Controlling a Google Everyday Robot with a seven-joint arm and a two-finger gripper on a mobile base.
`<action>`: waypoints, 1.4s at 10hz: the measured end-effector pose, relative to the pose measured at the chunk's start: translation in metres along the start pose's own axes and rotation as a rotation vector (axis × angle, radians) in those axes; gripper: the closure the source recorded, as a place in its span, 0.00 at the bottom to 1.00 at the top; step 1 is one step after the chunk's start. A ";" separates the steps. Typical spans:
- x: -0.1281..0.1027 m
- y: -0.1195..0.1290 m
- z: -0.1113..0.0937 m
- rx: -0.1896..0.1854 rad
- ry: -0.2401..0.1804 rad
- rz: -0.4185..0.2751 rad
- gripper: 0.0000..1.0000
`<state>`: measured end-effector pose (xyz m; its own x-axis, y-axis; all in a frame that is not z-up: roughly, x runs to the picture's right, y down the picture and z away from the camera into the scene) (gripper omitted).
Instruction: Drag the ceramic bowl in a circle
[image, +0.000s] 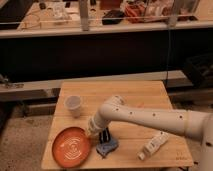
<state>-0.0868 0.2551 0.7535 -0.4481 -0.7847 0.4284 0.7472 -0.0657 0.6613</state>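
Camera view: the ceramic bowl (72, 146) is seen tilted at the front-left corner of the table (140, 95). The gripper (92, 131) is placed at its upper-right rim, seemingly touching. Whether it is closed on the rim cannot be told. Contact is judged made. How much of the circle is done is not shown. A cup (74, 105) stands just behind the bowl.

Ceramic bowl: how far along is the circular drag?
Done: the gripper is at the ceramic bowl's right rim. In hand: making contact there, though I cannot confirm a grip. Left: apparently the whole circle; the bowl is at the table's front-left corner.
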 end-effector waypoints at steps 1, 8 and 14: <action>-0.014 -0.007 -0.002 0.017 0.006 0.003 0.98; 0.015 -0.060 0.029 0.154 -0.009 -0.088 0.98; 0.062 -0.045 0.037 0.161 0.010 -0.046 0.98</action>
<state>-0.1661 0.2327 0.7732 -0.4746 -0.7893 0.3895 0.6373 -0.0029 0.7706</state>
